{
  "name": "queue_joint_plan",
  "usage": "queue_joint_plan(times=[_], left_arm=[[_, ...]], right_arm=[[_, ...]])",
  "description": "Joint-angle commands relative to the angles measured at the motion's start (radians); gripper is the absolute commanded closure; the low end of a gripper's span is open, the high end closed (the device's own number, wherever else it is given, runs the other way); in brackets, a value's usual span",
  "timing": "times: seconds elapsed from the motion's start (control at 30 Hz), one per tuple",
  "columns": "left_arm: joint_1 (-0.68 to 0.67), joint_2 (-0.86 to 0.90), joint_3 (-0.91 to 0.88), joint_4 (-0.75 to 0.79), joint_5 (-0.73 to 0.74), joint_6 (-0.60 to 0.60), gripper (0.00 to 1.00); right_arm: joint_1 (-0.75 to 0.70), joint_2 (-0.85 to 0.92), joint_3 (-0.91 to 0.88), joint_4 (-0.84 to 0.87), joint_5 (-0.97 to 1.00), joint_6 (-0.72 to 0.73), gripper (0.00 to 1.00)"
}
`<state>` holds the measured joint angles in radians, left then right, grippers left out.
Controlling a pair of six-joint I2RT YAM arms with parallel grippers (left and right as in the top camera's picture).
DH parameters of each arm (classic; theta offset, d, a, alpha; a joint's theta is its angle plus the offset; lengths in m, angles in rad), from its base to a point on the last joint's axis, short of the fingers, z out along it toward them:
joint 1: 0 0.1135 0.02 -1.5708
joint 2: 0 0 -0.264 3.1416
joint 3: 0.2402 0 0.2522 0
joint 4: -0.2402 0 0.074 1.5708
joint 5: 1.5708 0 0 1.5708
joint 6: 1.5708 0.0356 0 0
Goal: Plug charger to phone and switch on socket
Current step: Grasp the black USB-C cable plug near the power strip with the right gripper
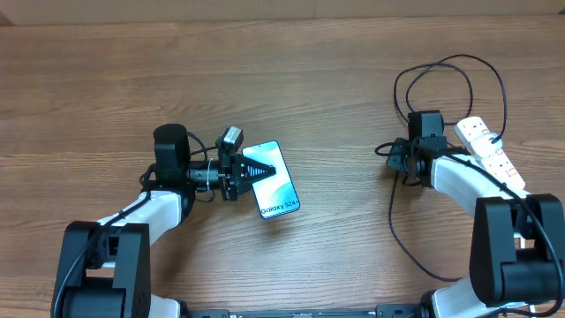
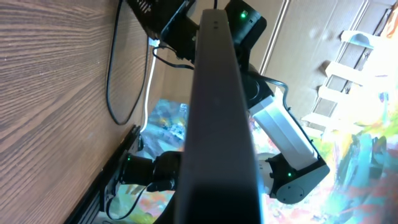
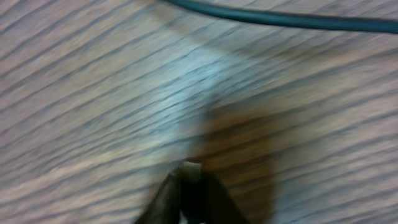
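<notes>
Two arms are reaching in from the near edge of the wooden counter. On the left, the left end effector is grasping the phone, its black fingers lying over the upper part of the pale blue screen. The "Galaxy S24+" lettering is showing at the end farthest from the fingers. The phone is sitting a little left of the counter's middle, angled, with its lettered end pointing towards the near edge. From the left wrist camera the phone is appearing edge-on, as a dark band running straight up the middle of the view.

Farther right, well apart from the phone, the right end effector is hovering low over the counter beside the charger. Its thin black cable is looping behind the arm towards the far edge and trailing down towards the near edge. In the right wrist view the fingers are looking clenched to a point, with a small pale speck at the tip. The blur is keeping me from telling whether they are pinching anything. One stretch of the cable is crossing the top of that view.

At the far right the socket is lying slanted beside the right arm, its red switches showing.
</notes>
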<state>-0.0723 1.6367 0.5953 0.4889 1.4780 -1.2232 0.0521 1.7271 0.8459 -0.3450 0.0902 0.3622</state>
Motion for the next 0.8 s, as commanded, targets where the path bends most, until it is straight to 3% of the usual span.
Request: queue_joint_plan(times=[0.0, 0.07, 0.13, 0.23, 0.33, 0.47, 0.53, 0.67, 0.73, 0.77], left_arm=[[-0.003, -0.014, 0.016, 0.009, 0.004, 0.012, 0.96], [-0.003, -0.014, 0.016, 0.009, 0.004, 0.012, 0.96], [-0.003, -0.014, 0.016, 0.009, 0.004, 0.012, 0.96], [-0.003, -0.014, 0.016, 0.009, 0.004, 0.012, 0.96], [-0.003, -0.014, 0.016, 0.009, 0.004, 0.012, 0.96], [-0.003, -0.014, 0.016, 0.009, 0.003, 0.012, 0.95], [-0.003, -0.014, 0.016, 0.009, 0.004, 0.012, 0.95], [-0.003, -0.014, 0.016, 0.009, 0.003, 0.012, 0.95], [-0.003, -0.014, 0.016, 0.009, 0.000, 0.012, 0.95], [-0.003, -0.014, 0.016, 0.009, -0.003, 0.012, 0.95]], right_arm=[[0.005, 0.053, -0.040, -0.055, -0.111, -0.031, 0.61], [0.005, 0.053, -0.040, -0.057, -0.110, -0.031, 0.53], [0.005, 0.053, -0.040, -0.061, -0.111, -0.031, 0.53], [0.005, 0.053, -0.040, -0.073, -0.111, -0.030, 0.65], [0.005, 0.053, -0.040, -0.092, -0.110, -0.030, 0.66], [0.005, 0.053, -0.040, -0.111, -0.077, -0.026, 0.47], [0.005, 0.053, -0.040, -0.117, -0.055, -0.022, 0.26], [0.005, 0.053, -0.040, -0.134, -0.046, -0.022, 0.23], [0.005, 0.053, -0.040, -0.145, -0.032, -0.014, 0.03], [0.005, 0.053, -0.040, -0.155, -0.002, 0.008, 0.00]])
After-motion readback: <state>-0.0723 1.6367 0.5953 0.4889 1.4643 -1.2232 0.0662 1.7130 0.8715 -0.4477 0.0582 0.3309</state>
